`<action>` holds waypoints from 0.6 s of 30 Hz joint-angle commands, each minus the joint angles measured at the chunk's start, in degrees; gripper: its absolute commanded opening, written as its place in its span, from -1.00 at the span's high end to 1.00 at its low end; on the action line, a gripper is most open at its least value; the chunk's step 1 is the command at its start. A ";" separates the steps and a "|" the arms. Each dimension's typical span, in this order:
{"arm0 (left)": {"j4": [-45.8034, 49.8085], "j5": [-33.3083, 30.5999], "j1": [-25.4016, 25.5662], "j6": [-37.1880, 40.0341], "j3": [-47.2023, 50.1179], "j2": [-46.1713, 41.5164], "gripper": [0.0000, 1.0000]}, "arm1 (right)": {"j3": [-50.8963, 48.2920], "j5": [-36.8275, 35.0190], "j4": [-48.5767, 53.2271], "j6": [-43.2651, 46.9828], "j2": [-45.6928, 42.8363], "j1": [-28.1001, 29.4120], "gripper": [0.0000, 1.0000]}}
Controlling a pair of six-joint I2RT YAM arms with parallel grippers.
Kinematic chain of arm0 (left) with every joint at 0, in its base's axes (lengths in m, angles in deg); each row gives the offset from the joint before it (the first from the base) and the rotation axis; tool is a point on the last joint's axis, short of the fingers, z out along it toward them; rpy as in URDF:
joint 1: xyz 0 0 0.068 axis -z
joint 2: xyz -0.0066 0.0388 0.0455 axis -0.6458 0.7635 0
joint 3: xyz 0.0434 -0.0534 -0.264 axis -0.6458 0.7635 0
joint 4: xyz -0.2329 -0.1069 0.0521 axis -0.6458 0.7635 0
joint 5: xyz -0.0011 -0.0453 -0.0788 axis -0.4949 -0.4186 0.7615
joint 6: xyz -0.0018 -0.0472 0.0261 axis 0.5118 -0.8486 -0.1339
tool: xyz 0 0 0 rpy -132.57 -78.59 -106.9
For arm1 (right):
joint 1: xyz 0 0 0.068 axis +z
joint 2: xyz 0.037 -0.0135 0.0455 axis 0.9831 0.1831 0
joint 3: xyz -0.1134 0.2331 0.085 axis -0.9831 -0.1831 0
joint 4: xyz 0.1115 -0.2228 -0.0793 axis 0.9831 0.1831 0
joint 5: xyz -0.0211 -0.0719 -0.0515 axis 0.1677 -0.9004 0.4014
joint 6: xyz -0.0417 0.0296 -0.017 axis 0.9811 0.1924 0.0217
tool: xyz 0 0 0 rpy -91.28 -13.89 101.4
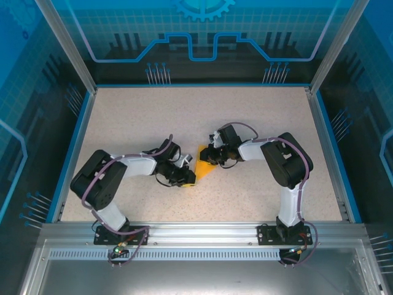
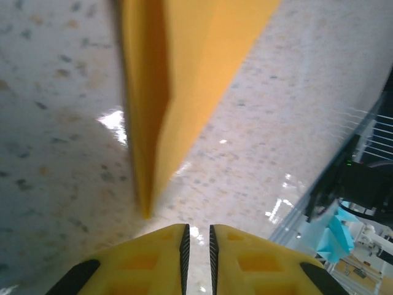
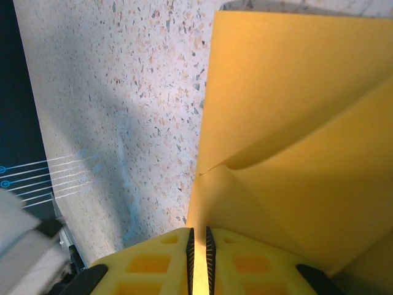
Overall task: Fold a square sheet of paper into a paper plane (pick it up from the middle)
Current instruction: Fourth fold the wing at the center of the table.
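The orange-yellow sheet of paper [image 1: 205, 169], folded into a pointed shape with overlapping flaps, lies at the middle of the table between both grippers. My right gripper [image 1: 212, 160] is slightly open at the paper's edge. In the right wrist view the paper [image 3: 295, 123] runs between the right gripper's [image 3: 198, 236] black pads. My left gripper [image 1: 186, 176] sits at the paper's lower left end. In the left wrist view the paper's tip [image 2: 147, 203] ends just ahead of the left gripper [image 2: 197, 236], whose jaws stand almost closed, with bare table showing in the narrow gap.
The speckled table [image 1: 245, 117] has a blue rim [image 1: 325, 141] and dark, blue-patterned walls on three sides. A metal rail [image 1: 202, 230] with both arm bases runs along the near edge. The left wrist view has the table's edge and a dark frame [image 2: 344, 184] at right.
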 commanded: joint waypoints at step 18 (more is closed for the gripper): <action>-6.72 4.47 -2.33 -5.43 -9.86 11.26 0.50 | -1.80 -4.51 5.86 1.62 4.58 -0.27 0.67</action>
